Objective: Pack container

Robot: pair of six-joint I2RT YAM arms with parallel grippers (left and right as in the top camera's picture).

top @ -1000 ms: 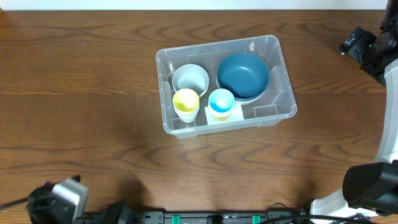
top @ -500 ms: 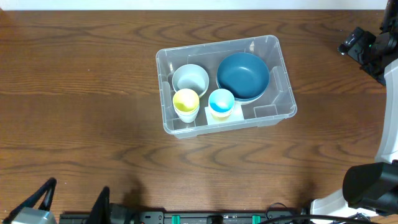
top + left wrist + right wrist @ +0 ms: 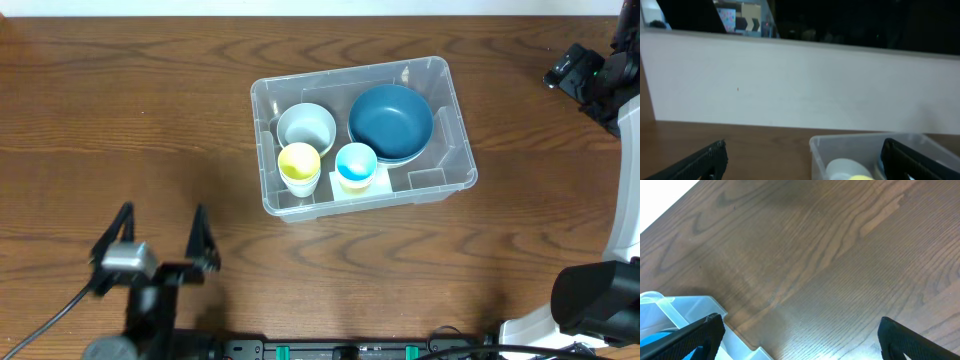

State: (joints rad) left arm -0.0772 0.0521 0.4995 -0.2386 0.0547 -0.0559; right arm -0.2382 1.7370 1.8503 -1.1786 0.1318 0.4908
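Observation:
The clear container (image 3: 340,74) stands mid-table. In it are a dark blue bowl (image 3: 390,122), a white bowl (image 3: 306,128), a yellow cup (image 3: 299,163) and a light blue cup (image 3: 356,163). My left gripper (image 3: 160,232) is open and empty, near the front left, apart from the container. Its wrist view shows the container's corner (image 3: 816,145), the white bowl (image 3: 844,168) and the open jaws (image 3: 802,165). My right gripper (image 3: 572,68) is open and empty at the far right. Its wrist view shows the container's corner (image 3: 675,307) beside the jaws (image 3: 800,340).
A white wall (image 3: 800,85) runs behind the table's far edge. The right arm's base (image 3: 600,300) stands at the front right. Bare wood (image 3: 120,110) lies left of the container.
My left arm has come up from the bottom left edge and moved forward, its open jaws now in full view. The right arm and the container have not moved.

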